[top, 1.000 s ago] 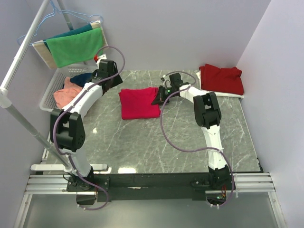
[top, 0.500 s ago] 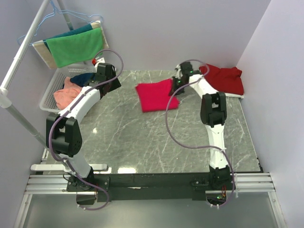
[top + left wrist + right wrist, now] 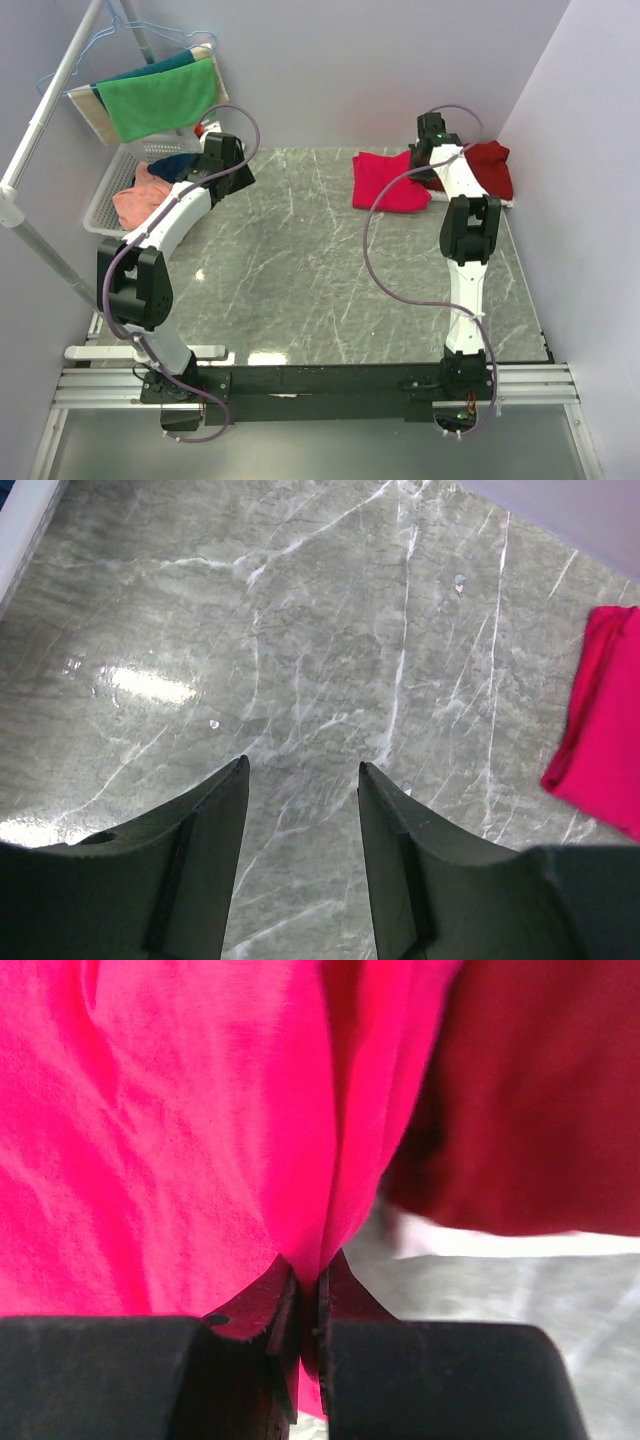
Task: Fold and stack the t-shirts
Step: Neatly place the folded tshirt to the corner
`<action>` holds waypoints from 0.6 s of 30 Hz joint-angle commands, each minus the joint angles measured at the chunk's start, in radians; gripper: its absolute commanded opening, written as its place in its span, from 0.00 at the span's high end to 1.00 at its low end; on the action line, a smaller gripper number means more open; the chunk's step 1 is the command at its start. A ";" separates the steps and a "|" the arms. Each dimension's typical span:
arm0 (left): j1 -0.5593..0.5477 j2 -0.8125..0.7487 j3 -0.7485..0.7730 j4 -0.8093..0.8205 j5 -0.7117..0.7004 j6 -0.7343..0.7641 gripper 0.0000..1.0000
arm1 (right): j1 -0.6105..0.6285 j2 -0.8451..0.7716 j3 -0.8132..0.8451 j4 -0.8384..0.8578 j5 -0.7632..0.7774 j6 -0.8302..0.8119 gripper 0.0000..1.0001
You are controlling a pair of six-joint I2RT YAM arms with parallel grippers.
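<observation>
The folded bright pinkish-red t-shirt [image 3: 387, 181] hangs from my right gripper [image 3: 422, 163] at the back right of the table. In the right wrist view that gripper [image 3: 308, 1280] is shut on a fold of this shirt [image 3: 180, 1130]. The darker maroon-red t-shirt [image 3: 478, 167] lies folded on a white sheet in the back right corner, just right of the held shirt; it also shows in the right wrist view [image 3: 540, 1090]. My left gripper [image 3: 300, 770] is open and empty over bare marble at the back left [image 3: 232, 172]. The pinkish-red shirt's edge [image 3: 605, 745] shows at the right of the left wrist view.
A white basket [image 3: 105, 200] at the far left holds a salmon-orange shirt [image 3: 138, 198] and a navy one [image 3: 172, 164]. Green, teal and beige towels [image 3: 155, 95] hang on a rack above it. Walls close the back and right.
My right gripper has carried the pinkish-red shirt from the table's middle to the back right, next to the maroon shirt. The left arm barely moved, staying beside the basket.
</observation>
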 commanded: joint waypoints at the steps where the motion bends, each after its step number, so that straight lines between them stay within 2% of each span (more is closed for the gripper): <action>1: 0.003 -0.018 0.014 0.002 0.016 0.023 0.47 | -0.020 -0.127 0.079 0.053 0.215 -0.035 1.00; 6: 0.003 0.018 0.042 -0.012 0.028 0.023 0.48 | -0.031 -0.158 0.090 0.161 0.341 -0.029 1.00; 12: 0.003 0.074 0.083 -0.021 0.045 0.014 0.48 | -0.036 -0.192 0.092 0.273 0.424 0.013 1.00; 18: 0.004 0.120 0.123 -0.028 0.062 0.002 0.48 | -0.046 -0.175 0.139 0.287 0.524 0.016 1.00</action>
